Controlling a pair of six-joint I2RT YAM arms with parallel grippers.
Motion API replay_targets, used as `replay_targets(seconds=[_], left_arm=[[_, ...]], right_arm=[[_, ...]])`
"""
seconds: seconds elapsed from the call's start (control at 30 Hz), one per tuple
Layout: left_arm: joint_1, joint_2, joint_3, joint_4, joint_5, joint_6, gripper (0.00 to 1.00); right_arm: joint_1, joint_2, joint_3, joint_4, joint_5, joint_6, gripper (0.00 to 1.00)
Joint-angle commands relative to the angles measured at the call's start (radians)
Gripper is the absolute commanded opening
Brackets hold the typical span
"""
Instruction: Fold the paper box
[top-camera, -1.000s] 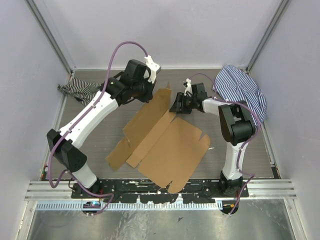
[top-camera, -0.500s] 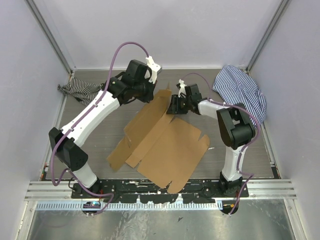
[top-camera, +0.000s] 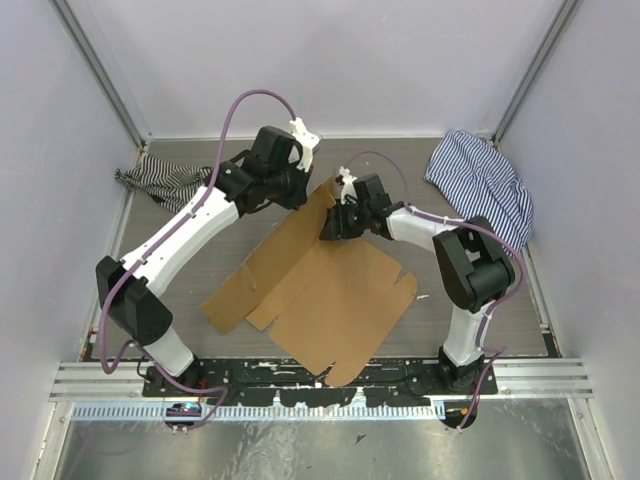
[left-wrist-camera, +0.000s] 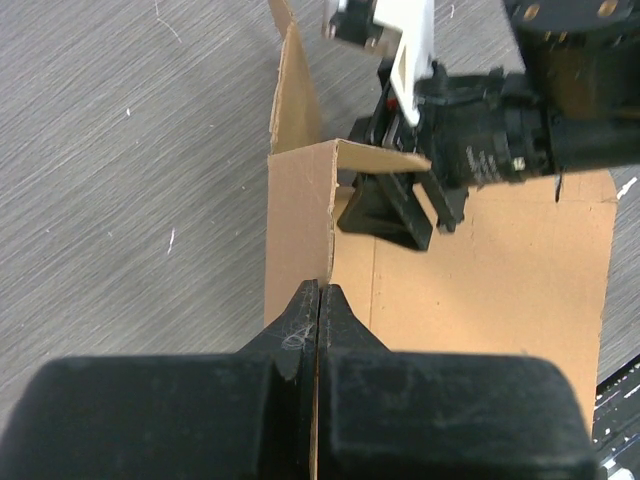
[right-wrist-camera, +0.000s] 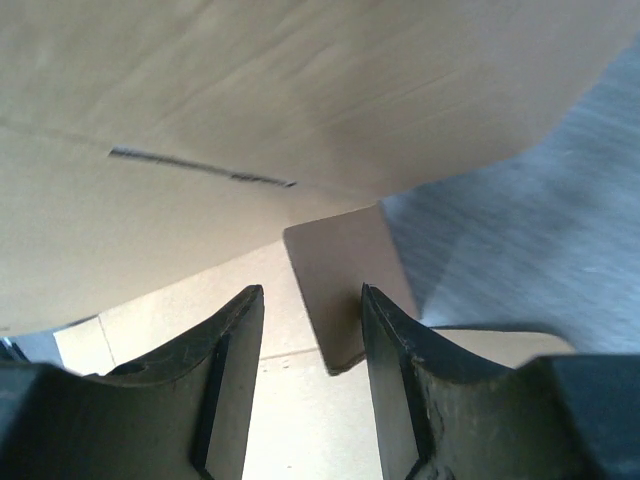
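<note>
The paper box (top-camera: 320, 290) is a brown cardboard sheet with flaps, lying mostly flat mid-table, its far end lifted. My left gripper (top-camera: 300, 195) is shut on the raised far panel; in the left wrist view the cardboard (left-wrist-camera: 300, 230) runs edge-on between the closed jaws (left-wrist-camera: 318, 300). My right gripper (top-camera: 333, 225) is open, pushed in against the raised flap from the right. In the right wrist view its fingers (right-wrist-camera: 240, 340) straddle a small tab (right-wrist-camera: 345, 280) under the overhanging panel (right-wrist-camera: 300, 90). It also shows in the left wrist view (left-wrist-camera: 400, 210).
A striped cloth (top-camera: 480, 180) lies at the back right and another striped cloth (top-camera: 160, 180) at the back left. The enclosure walls stand close on both sides. The arm bases sit on the rail (top-camera: 320, 375) at the near edge.
The right gripper has moved left and pushed into the raised flap. The sheet's left flap has slid slightly left. The left gripper stays shut on the far panel.
</note>
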Motion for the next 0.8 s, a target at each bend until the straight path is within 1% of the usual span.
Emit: replay_targets(seconds=[0.0, 0.2, 0.53, 0.77], left_arm=[[0.001, -0.036, -0.036, 0.036, 0.022, -0.019, 0.0], [0.001, -0.053, -0.066, 0.043, 0.026, -0.026, 0.0], [0.001, -0.067, -0.109, 0.041, 0.017, -0.059, 0.0], [0.001, -0.077, -0.142, 0.042, 0.016, -0.092, 0.0]], right_arm=[[0.055, -0.025, -0.005, 0.001, -0.005, 0.013, 0.49], [0.08, -0.011, -0.024, 0.012, 0.043, 0.043, 0.49], [0.082, 0.069, -0.045, 0.006, 0.13, 0.08, 0.49], [0.082, 0.09, -0.06, 0.02, 0.144, 0.093, 0.48]])
